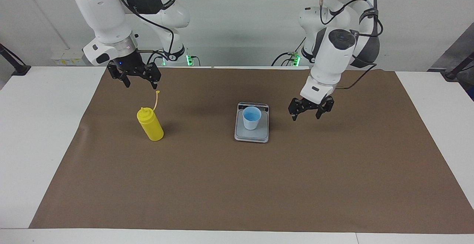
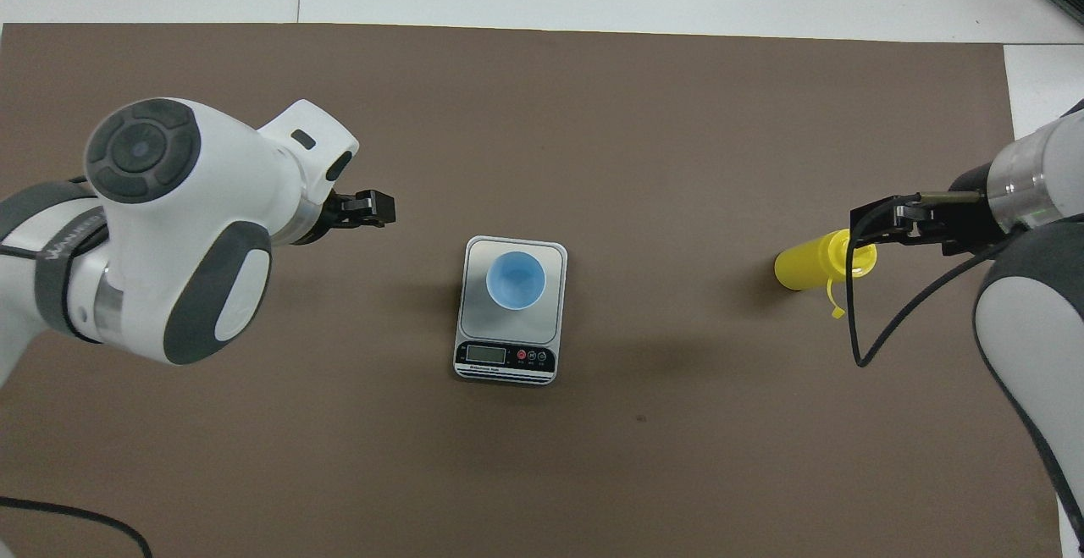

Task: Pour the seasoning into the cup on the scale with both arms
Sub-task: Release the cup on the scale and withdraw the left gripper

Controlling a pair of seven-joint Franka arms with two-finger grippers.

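Pale blue cup point(image 1: 251, 117) upright on grey plate of scale point(image 1: 251, 134), mid-mat; brighter blue inside, contents not discernible. Yellow seasoning bottle point(image 1: 150, 124) upright toward right arm's end of brown mat point(image 1: 237, 184), ribbed cone top, cap strap point(image 1: 157, 99) standing up from neck. Right gripper point(image 1: 136, 79) above bottle, jaws spread, nothing between them. Left gripper point(image 1: 311, 112) raised over mat beside scale, toward left arm's end, jaws spread, nothing held. Scale display and buttons point(image 2: 506, 357) legible from overhead only, on edge nearest robots; gap between right gripper and bottle clear in facing view only.
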